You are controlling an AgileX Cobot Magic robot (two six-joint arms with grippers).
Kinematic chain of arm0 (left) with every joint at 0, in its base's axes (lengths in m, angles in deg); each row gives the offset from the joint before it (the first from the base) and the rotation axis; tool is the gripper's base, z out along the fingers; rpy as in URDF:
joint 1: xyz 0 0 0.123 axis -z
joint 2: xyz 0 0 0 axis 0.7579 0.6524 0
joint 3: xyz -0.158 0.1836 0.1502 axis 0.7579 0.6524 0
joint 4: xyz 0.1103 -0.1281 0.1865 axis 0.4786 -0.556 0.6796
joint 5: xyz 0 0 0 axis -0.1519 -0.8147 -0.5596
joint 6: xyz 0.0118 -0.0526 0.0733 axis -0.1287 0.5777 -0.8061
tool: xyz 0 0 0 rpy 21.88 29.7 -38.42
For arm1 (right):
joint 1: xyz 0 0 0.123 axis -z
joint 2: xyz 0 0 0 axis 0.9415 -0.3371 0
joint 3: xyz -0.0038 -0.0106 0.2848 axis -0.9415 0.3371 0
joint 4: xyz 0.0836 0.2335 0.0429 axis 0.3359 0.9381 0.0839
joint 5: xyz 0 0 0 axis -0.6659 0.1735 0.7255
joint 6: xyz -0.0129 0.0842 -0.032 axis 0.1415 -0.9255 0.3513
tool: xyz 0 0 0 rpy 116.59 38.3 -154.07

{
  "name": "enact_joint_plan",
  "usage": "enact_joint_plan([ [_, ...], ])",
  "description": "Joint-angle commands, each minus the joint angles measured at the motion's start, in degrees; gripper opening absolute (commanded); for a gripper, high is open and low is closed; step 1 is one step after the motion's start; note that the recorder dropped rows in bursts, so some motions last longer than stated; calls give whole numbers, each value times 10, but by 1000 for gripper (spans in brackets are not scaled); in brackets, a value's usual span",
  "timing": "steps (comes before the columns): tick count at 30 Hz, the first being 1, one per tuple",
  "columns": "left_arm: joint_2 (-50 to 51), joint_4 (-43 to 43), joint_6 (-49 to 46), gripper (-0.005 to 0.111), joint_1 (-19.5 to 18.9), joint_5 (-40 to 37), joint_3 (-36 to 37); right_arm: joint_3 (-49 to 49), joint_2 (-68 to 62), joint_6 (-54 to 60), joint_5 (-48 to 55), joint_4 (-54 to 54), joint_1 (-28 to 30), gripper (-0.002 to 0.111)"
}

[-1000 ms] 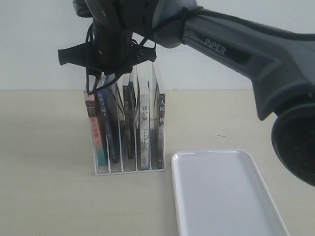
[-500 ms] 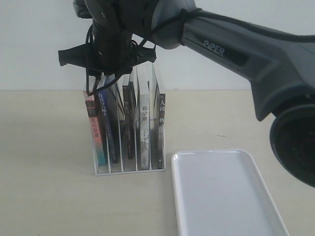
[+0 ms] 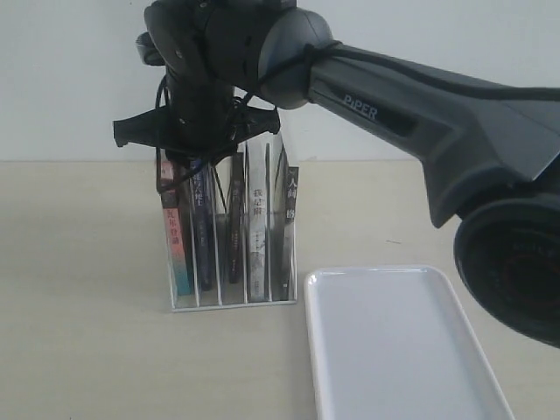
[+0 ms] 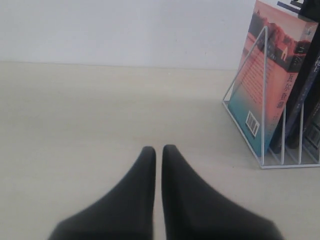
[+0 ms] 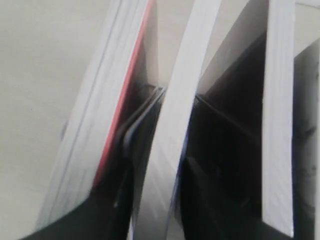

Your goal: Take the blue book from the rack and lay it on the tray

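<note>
The blue book [image 3: 203, 234] stands second from the left in the white wire rack [image 3: 232, 303], its dark blue spine facing out. My right gripper [image 3: 198, 164] reaches across from the right and comes down on the book's top. In the right wrist view its dark fingers [image 5: 116, 200] are on both sides of the blue book's white page edge [image 5: 167, 125], and the right gripper [image 5: 155, 172] is partly open. The white tray [image 3: 394, 350] lies bare to the right of the rack. My left gripper [image 4: 156, 149] hovers shut over the table, left of the rack [image 4: 285, 165].
A pink-and-teal book [image 3: 175, 245] [image 4: 270, 85] fills the slot left of the blue one. Black-spined books [image 3: 256, 236] stand in the slots to its right. The right arm's grey link [image 3: 420, 105] spans the view above the tray. A pale wall rises behind the table.
My right gripper has come down lower onto the book tops and shifted slightly right. The blue and pink books now stand more upright than before.
</note>
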Motion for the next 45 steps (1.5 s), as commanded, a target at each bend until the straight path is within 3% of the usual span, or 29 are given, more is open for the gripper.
enact_joint_plan([
  [1,-2,-6,-1,4,0,1,2,2,2,6,-1,-2,0,13],
  [23,-2,-6,-1,4,0,1,2,2,41,12,7,-2,0,11],
  [29,-2,-6,-1,4,0,1,2,2,42,10,2,-2,0,23],
  [32,-2,-6,-1,4,0,1,2,2,42,10,3,-2,0,14],
  [34,-2,-6,-1,4,0,1,2,2,42,11,5,-1,0,-1],
  [41,-2,-6,-1,4,0,1,2,2,42,26,16,-1,0,1],
  [45,-2,-6,-1,4,0,1,2,2,42,26,28,-1,0,14],
])
